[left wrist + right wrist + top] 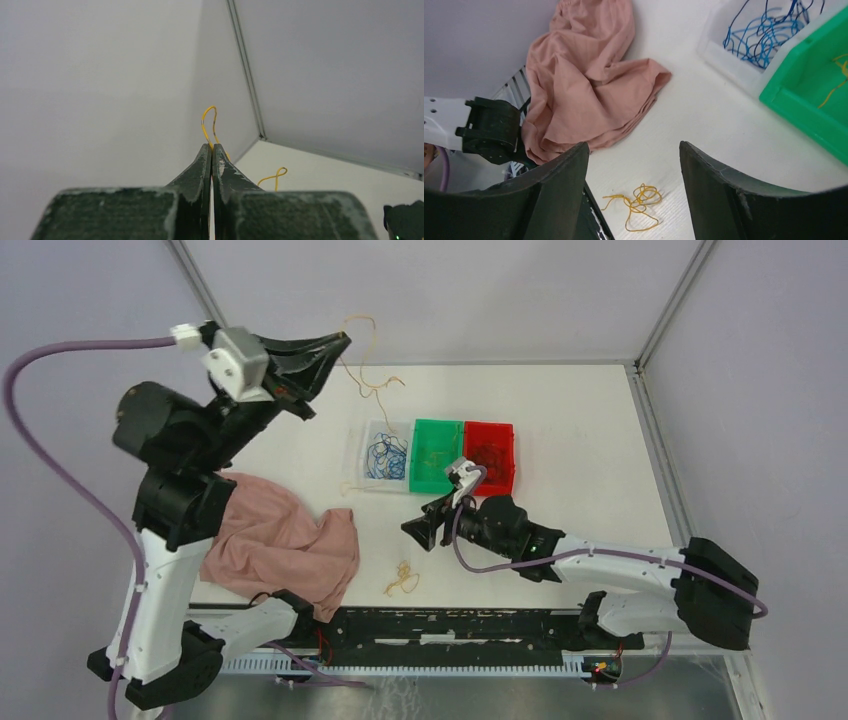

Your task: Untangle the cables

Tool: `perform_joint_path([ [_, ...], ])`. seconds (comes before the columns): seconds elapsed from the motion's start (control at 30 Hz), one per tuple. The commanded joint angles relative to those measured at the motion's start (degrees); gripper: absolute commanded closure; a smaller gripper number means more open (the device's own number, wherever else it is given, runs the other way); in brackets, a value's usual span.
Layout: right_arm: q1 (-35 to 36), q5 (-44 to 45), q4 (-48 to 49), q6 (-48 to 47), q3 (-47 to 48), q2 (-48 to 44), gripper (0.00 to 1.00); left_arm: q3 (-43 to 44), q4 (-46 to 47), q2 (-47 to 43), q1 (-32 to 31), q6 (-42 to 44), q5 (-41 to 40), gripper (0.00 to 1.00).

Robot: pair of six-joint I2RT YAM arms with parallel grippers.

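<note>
The left gripper (212, 147), clamped on a yellow wire (203, 125), should lower it gently into the green bin (437, 423); the right gripper (633, 147) gapes empty.

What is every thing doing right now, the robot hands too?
Left gripper: shut on a yellow cable, raised high.
Right gripper: open, empty, above the table.
Yellow tangle: loose on the table.
Blue cables: piled in the clear bin.
Pink cloth: crumpled on the table.

Top camera overlooks the whole table (590, 440); right wrist, low, shares its cloth (584, 85); left wrist faces far walls (100, 75).
</note>
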Motion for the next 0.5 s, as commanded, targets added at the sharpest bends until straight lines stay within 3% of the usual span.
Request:
perform_joint_path([
  [0.0,0.3,5.2,-5.9,-2.7,2.9,-5.7,0.27,-5.2,0.2,-0.1,0.0,-3.8,3.3,0.97],
  [0.23,0.0,27.3,-21.4,-5.0,6.3,-10.6,0.26,-12.4,4.0,3.3,0.0,-6.8,5.0,0.97],
  [0.47,-2.5,33.6,-28.1,-5.9,6.3,-11.9,0.25,-12.8,7.3,8.8,-0.1,-5.5,5.2,0.97],
])
